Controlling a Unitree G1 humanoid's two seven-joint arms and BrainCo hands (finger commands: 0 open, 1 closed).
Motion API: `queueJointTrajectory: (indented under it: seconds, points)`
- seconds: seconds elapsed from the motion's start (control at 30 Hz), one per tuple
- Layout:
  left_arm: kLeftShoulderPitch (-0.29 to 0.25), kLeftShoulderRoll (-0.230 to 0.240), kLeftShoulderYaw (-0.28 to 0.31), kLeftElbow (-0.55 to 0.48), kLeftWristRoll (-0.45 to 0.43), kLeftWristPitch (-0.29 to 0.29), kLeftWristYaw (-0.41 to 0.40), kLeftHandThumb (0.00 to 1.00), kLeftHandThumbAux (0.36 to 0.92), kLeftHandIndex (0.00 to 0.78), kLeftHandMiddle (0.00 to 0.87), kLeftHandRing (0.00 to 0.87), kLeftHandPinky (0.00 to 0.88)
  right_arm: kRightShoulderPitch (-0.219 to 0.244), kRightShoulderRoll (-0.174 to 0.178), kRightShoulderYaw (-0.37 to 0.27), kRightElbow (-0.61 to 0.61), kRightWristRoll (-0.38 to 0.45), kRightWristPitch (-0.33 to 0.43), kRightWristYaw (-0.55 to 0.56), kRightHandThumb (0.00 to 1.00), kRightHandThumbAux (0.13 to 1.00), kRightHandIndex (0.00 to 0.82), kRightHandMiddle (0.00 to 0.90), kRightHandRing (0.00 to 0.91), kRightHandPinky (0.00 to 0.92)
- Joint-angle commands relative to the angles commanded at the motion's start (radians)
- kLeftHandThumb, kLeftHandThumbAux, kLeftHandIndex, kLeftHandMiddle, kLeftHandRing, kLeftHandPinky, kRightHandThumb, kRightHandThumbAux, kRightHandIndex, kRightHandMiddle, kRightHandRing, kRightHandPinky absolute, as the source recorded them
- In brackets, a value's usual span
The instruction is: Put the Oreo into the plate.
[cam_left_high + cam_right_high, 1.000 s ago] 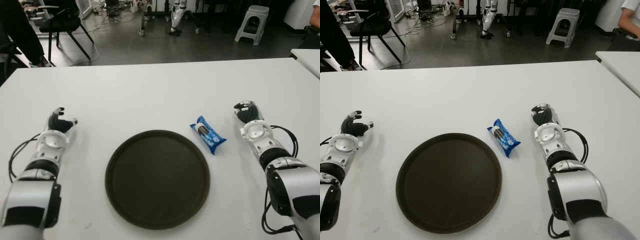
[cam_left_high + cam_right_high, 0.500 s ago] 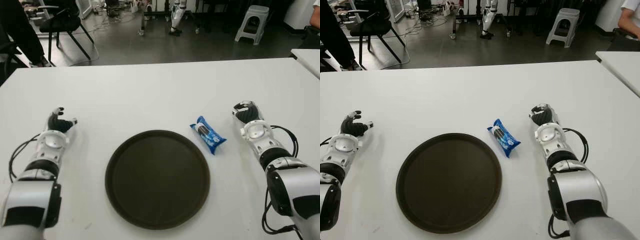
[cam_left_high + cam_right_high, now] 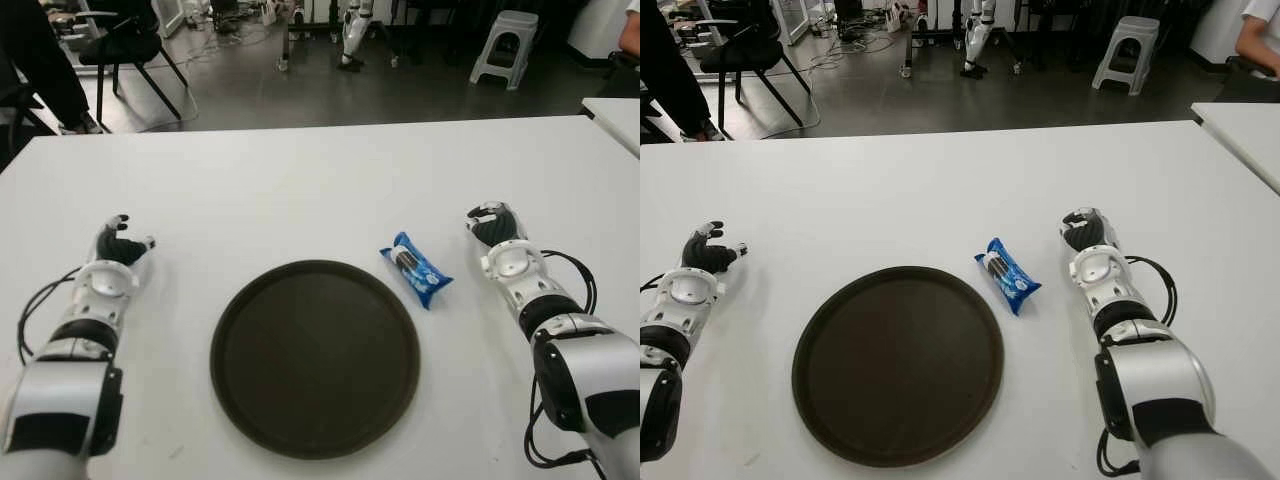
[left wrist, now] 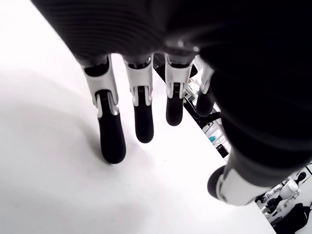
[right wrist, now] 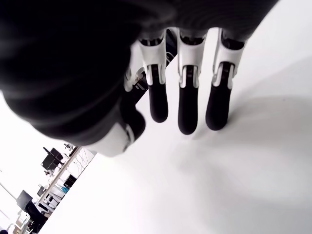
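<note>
A blue Oreo packet (image 3: pixel 415 270) lies on the white table (image 3: pixel 300 190), just right of the round dark plate (image 3: pixel 314 357) and apart from its rim. My right hand (image 3: pixel 492 226) shows to the right of the packet, fingers relaxed and holding nothing; its fingers (image 5: pixel 187 105) reach down to the bare tabletop. My left hand (image 3: pixel 120 243) shows to the left of the plate, also open, with its fingers (image 4: pixel 141 117) extended over the table.
Beyond the table's far edge are a dark floor, a chair (image 3: pixel 125 50) at the back left and a grey stool (image 3: pixel 505 45) at the back right. Another white table's corner (image 3: pixel 615 110) shows at the right.
</note>
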Motion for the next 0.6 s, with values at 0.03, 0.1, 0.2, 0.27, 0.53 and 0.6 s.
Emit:
queueJointTrajectory:
  seconds: [0.03,0.1,0.2,0.27,0.53,0.6]
  points:
    - [0.000,0.000,0.001,0.000,0.000,0.000,0.000,0.213,0.734,0.041,0.133,0.178,0.196,0.000,0.000,0.001,0.000,0.000,-0.002,0.000,0.686,0.730,0.398,0.259,0.295,0.368]
    - [0.001,-0.001,0.002,0.000,-0.001,0.000,0.000,0.211,0.735,0.040,0.131,0.176,0.193,0.001,0.000,0.003,0.000,-0.001,-0.005,-0.002,0.686,0.730,0.398,0.257,0.292,0.363]
    - [0.000,-0.001,0.003,0.000,-0.002,0.003,-0.001,0.207,0.736,0.040,0.130,0.174,0.192,0.001,0.002,0.007,-0.002,0.000,-0.011,-0.005,0.686,0.730,0.398,0.254,0.288,0.359]
    - [0.000,0.000,0.003,0.000,-0.001,0.003,0.000,0.206,0.735,0.038,0.129,0.174,0.198,0.000,0.004,0.010,-0.003,0.001,-0.016,-0.008,0.685,0.730,0.398,0.253,0.287,0.357]
    - [0.003,-0.001,0.006,0.000,-0.004,0.000,0.004,0.229,0.736,0.045,0.141,0.189,0.228,-0.001,0.012,0.017,-0.007,0.005,-0.037,-0.008,0.680,0.731,0.397,0.251,0.285,0.350]
    - [0.003,-0.001,0.004,0.000,-0.002,0.001,0.005,0.230,0.737,0.047,0.143,0.192,0.229,-0.002,0.016,0.021,-0.009,0.005,-0.049,-0.006,0.682,0.731,0.397,0.252,0.284,0.349]
